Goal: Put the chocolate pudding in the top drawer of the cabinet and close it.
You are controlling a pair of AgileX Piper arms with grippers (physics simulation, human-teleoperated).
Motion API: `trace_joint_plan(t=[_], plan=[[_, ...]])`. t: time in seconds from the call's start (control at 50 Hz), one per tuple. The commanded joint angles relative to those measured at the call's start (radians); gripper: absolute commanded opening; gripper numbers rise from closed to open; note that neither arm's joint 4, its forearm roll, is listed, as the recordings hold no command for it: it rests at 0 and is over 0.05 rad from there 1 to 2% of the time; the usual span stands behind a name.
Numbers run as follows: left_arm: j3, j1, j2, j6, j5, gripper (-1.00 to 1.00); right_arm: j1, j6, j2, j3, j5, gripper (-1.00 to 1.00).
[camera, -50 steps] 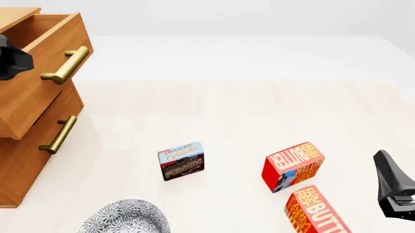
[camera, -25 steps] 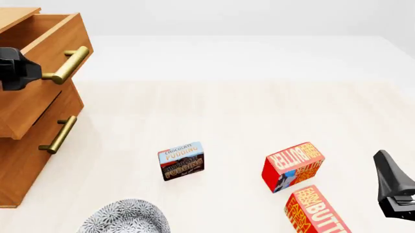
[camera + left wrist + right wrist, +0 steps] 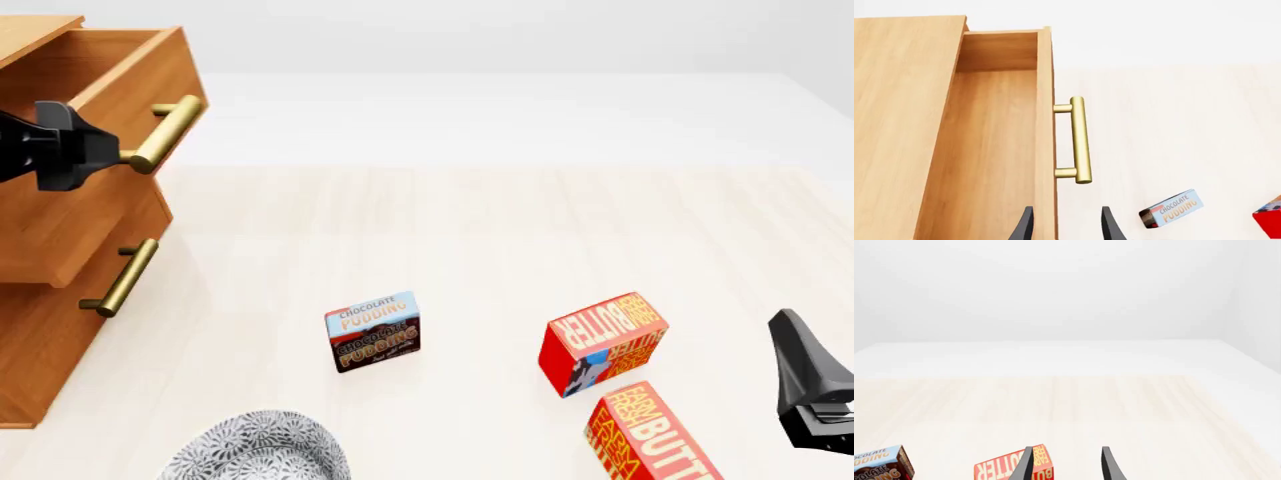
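Right now the top drawer (image 3: 94, 130) of the cabinet (image 3: 54, 330) stands pulled out, its hollow bare in the left wrist view, and the left gripper (image 3: 83, 150) sits at the near end of the brass handle (image 3: 163, 132). That handle runs lengthwise along the drawer front. In the left wrist view the two fingertips (image 3: 1025, 226) stand apart with the drawer's front board between them, and the handle lies ahead of them rather than clamped, so the jaws look parted and holding nothing; whether they touch the wood I cannot tell

Meanwhile the chocolate pudding (image 3: 372, 331) stands on the table (image 3: 534, 220) well apart from the cabinet, towards the right of it and nearer the camera, with its printed face showing. It lies between the two arms, just left of the two red butter boxes (image 3: 603, 341). A speckled bowl (image 3: 260, 448) sits near it at the front edge

Finally, the right gripper (image 3: 1066, 465) hovers low at the right side, fingers moderately apart and empty, pointing across the table. By my judgement, neither arm is plainly nearer the pudding
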Motion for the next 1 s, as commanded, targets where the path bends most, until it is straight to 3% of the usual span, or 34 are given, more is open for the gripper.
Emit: trace_joint_plan(t=[0.02, 0.24, 1.0], plan=[[0.089, -0.063, 0.084, -0.056, -0.014, 1.0, -0.001, -0.003, -0.01, 0.001, 0.007, 1.0], [0.102, -0.146, 0.096, -0.104, -0.014, 1.0, -0.002, -0.004, -0.009, 0.001, 0.007, 1.0], [0.119, -0.306, 0.07, -0.143, 0.01, 1.0, 0.001, -0.002, -0.01, 0.001, 0.007, 1.0]])
